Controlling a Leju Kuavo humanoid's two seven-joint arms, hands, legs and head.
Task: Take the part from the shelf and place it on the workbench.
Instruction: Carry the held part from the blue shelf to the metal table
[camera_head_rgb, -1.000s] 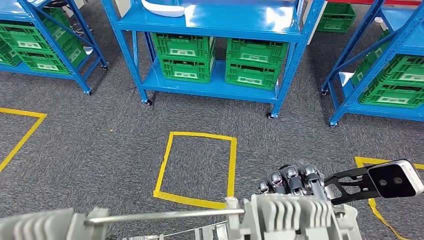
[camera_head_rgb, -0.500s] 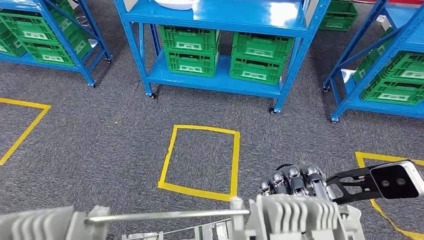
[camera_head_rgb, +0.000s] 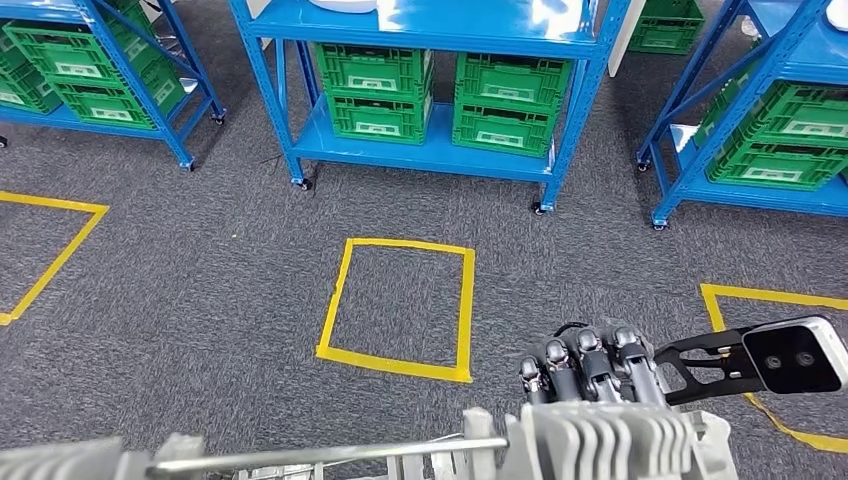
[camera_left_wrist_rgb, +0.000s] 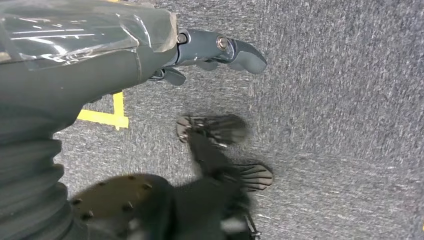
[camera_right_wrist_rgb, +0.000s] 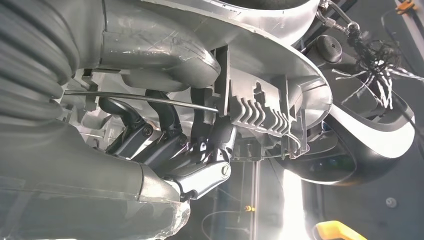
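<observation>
Grey carpet below; right hand fingers curled under part.

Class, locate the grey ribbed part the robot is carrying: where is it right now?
In the head view, the grey ribbed part sits at the bottom edge, right of centre, held in the right hand, just below the yellow taped square on the carpet.

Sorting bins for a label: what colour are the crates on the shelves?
Green crates, clearest in the head view.

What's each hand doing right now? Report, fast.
Left hand: holds nothing visible; open or closed cannot be told.
Right hand: holding the grey ribbed part.
</observation>
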